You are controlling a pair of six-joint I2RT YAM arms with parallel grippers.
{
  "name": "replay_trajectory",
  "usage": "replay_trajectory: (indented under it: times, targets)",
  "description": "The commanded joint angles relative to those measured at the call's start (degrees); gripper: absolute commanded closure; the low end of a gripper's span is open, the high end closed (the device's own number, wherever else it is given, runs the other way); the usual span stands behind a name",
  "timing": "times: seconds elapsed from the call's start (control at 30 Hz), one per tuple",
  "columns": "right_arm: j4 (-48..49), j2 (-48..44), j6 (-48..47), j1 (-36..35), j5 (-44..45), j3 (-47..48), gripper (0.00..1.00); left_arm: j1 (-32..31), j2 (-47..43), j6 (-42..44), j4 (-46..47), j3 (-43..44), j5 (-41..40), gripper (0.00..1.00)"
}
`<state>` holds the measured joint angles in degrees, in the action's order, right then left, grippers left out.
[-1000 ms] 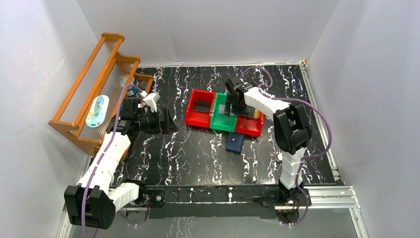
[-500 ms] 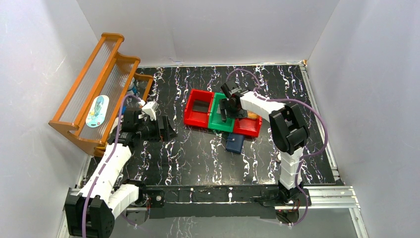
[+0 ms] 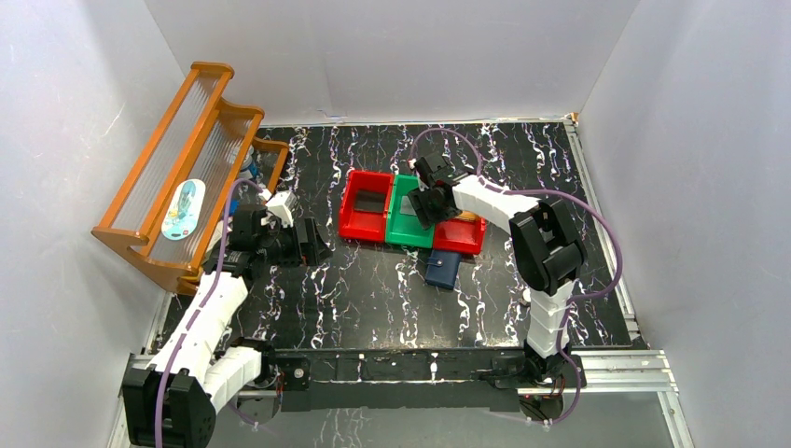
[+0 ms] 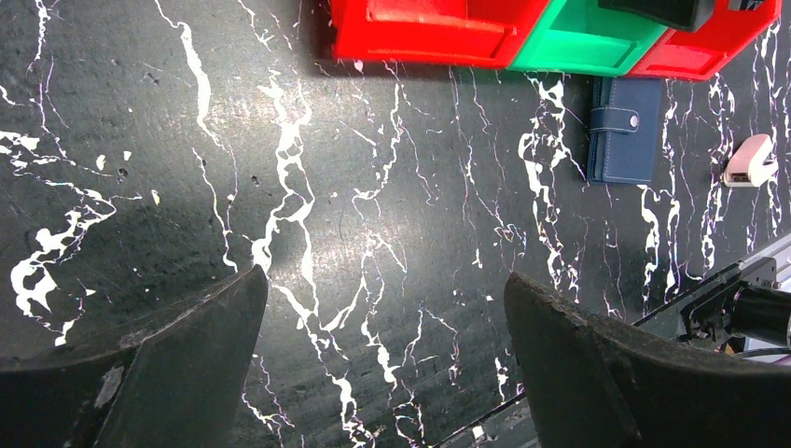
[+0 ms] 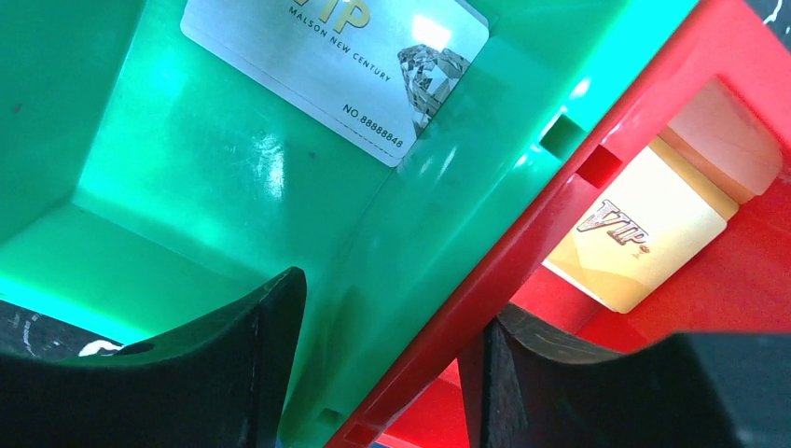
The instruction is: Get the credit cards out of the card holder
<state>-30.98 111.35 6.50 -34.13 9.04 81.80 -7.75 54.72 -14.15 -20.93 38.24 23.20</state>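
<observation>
A small navy-blue square folding card holder (image 3: 441, 269) lies closed on the black, white-veined table (image 3: 373, 299), its snap strap fastened. In the top view it sits right of centre, just below a row of three bins; I cannot tell whether it touches them.

Left of centre, the left gripper (image 4: 384, 280) hangs over bare table with its jaws wide apart, holding nothing.

Farther back, the row runs left-hand red plastic bin (image 3: 353, 210), green plastic bin (image 5: 187, 140), right-hand red plastic bin (image 5: 746, 280). The right gripper (image 5: 390, 303) reaches down into the row with its jaws apart. One finger is inside the green bin, the other inside the right-hand red one, and their adjoining walls stand between. Whether the fingers pinch those walls I cannot tell.

A silver-grey rectangular card (image 5: 336, 65) lies flat on the green floor, and a pale gold card (image 5: 639, 243) lies in the red.

An orange wooden rack (image 3: 187, 159) stands at upper left.
</observation>
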Motion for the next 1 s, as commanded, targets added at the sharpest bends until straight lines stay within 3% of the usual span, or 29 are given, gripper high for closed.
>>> replay_trajectory:
  times: [0.0,0.33,0.47,0.7,0.8,0.97]
  targets:
    - [3.0,-3.4,-9.4,-0.3,-2.3,-0.1,0.35,-0.3,-1.0,-0.2,0.8,0.2,0.1,0.02]
    - [4.3,-2.2,-12.5,-0.3,-5.0,2.2,0.34,-0.3,0.0,0.0,1.1,0.1,0.7,0.02]
    - [2.5,-2.0,-10.5,-0.3,-1.0,3.9,0.29,-0.3,-0.1,-0.1,1.1,0.0,0.6,0.02]
    - [-3.4,-13.0,6.2,-0.2,4.8,2.9,0.09,-0.3,0.0,-0.4,1.1,0.0,-1.0,0.02]
    - [-5.7,-19.5,17.6,-0.2,8.5,-2.2,0.08,-0.3,0.0,-0.7,1.1,0.0,-2.5,0.02]
    - [-4.4,-29.4,36.9,-0.2,4.5,-16.0,0.12,-0.3,0.2,-2.9,1.0,0.0,-7.4,0.02]
